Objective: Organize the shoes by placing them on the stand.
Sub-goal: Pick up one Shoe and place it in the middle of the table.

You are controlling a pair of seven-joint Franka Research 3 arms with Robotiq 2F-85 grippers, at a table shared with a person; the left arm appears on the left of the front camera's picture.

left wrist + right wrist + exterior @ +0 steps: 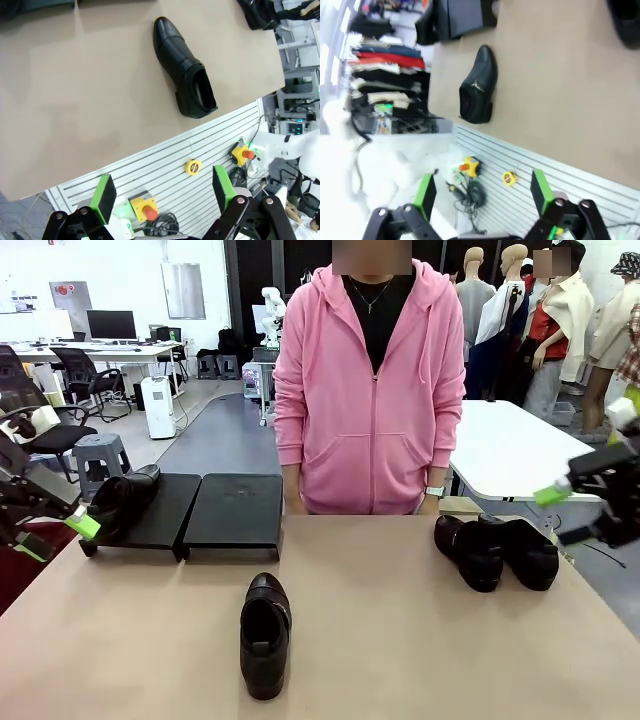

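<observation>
Found left gripper [162, 195] and right gripper [483, 192] both spread wide, empty — one shoe [122, 498] on stand [235, 510], another shoe [265, 635] at centre, pair [495, 550] far right.

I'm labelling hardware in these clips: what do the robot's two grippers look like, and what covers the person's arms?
The left gripper and right gripper match: black jointed fingers with silver pivot pins, tipped with bright green pads. The person wears a pink zip hoodie with long sleeves and a pale-banded wristwatch.
</observation>
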